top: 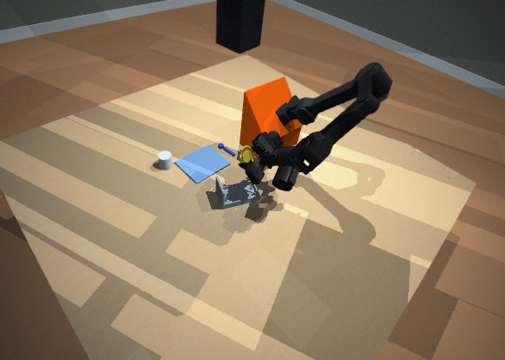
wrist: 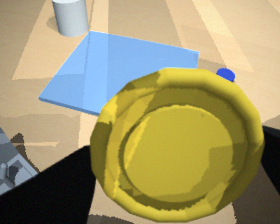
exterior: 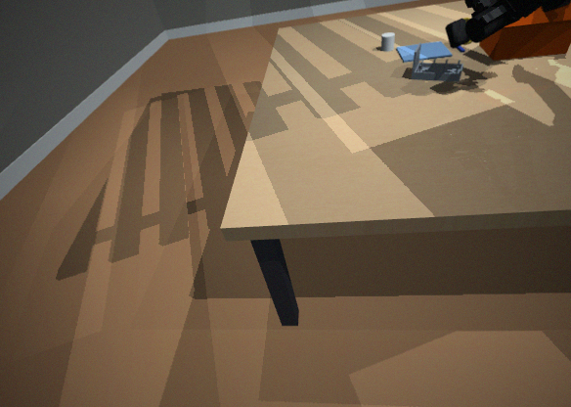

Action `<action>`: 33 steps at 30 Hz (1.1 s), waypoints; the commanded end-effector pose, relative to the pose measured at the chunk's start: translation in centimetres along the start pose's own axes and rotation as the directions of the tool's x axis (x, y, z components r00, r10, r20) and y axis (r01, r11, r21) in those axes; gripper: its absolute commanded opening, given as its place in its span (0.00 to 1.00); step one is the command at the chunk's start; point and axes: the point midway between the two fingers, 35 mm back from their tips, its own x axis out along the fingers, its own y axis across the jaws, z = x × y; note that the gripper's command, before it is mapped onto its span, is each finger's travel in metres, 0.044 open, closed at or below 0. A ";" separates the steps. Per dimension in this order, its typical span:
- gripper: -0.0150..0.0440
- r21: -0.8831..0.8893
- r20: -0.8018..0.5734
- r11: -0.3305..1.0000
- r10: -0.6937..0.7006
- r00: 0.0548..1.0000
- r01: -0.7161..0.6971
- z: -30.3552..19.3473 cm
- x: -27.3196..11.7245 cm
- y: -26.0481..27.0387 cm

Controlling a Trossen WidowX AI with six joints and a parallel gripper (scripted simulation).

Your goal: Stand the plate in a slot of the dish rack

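You see a round yellow plate (wrist: 177, 142), glossy with a raised faceted rim and a flat centre, clamped in the black gripper (top: 251, 160), whose dark fingers press on its rim at both sides. The plate hangs in the air, facing the wrist camera, above the wooden table (exterior: 342, 174) and just beside the grey dish rack (top: 235, 193). The rack is a low slatted tray with one tall upright end. Behind the plate lie a flat light-blue square sheet (top: 202, 163), a short pale cylinder (top: 164, 160) and a small blue pin (top: 226, 148). A large angular orange block (top: 265, 111) stands close behind the arm. In front of the rack, the tabletop stretches wide to its edges.
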 end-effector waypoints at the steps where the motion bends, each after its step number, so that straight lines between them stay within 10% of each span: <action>1: 0.25 -0.030 0.067 0.998 0.055 0.996 -0.053 -0.3 0.2 0.2; 33: 0.25 -0.256 0.389 0.802 0.596 0.702 -0.539 -3.5 -3.3 2.0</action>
